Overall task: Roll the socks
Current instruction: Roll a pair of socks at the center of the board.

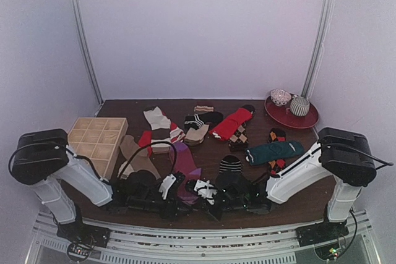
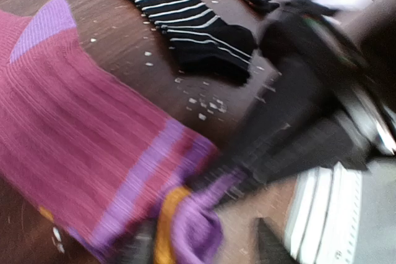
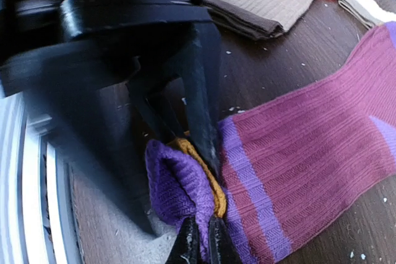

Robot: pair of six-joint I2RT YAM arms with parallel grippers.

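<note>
Dark brown wooden table [image 1: 291, 205] is strewn with soft socks. The ribbed magenta sock [image 1: 185, 165], with lilac bands and a purple-and-orange toe, is laid flat at the near middle edge, toe toward the arms. A pale wooden grid box [image 1: 98, 137] of square compartments is set left of the magenta sock. A round glossy red plate [image 1: 309, 120] is placed far right of it and beyond. A dark teal sock [image 1: 275, 151] is laid right of the magenta sock, a black sock [image 2: 179, 17] with thin white stripes just right of it, and ribbed tan socks [image 1: 133, 156] to its left. Its bunched toe is pinched by the right gripper [image 3: 201, 239], fingers clamped together. The left gripper [image 2: 204, 248] is spread apart around the same fold, one finger against the orange band. A patterned bowl [image 1: 280, 97] and a striped cup [image 1: 299, 106] are carried on the plate. White flecks [image 2: 204, 103] are scattered beside the magenta sock.
</note>
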